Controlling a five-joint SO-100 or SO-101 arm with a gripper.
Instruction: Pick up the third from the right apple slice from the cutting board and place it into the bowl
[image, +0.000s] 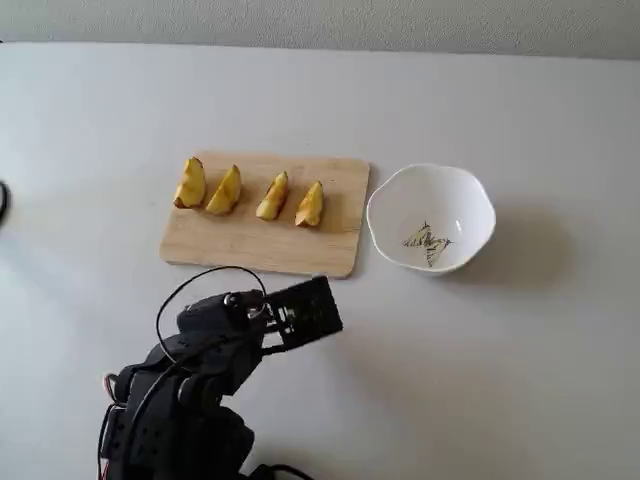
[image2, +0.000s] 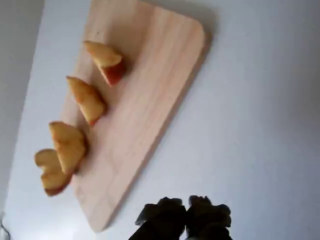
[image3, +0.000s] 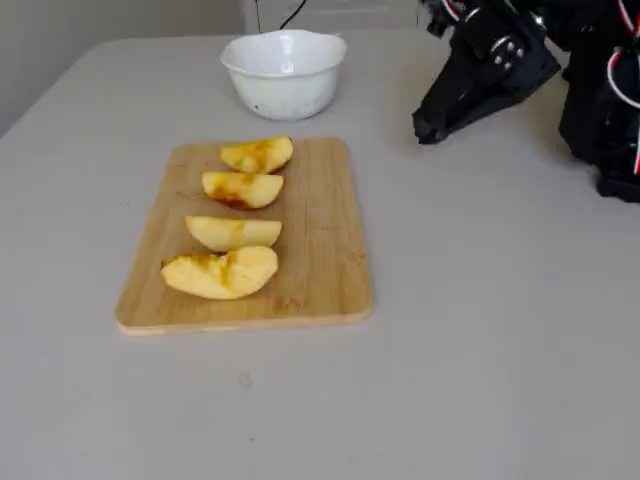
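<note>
STEP: reach | gripper (image: 322, 305) closed, empty, near side of board (image: 250, 245) | TARGET: slice (image: 225, 191), second from left in a fixed view | open jaws, descend astride it, clear neighbours | bowl (image: 380, 215) right

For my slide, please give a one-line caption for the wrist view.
Shut gripper hovers over the table beside the cutting board, where four apple slices lie in a row.
</note>
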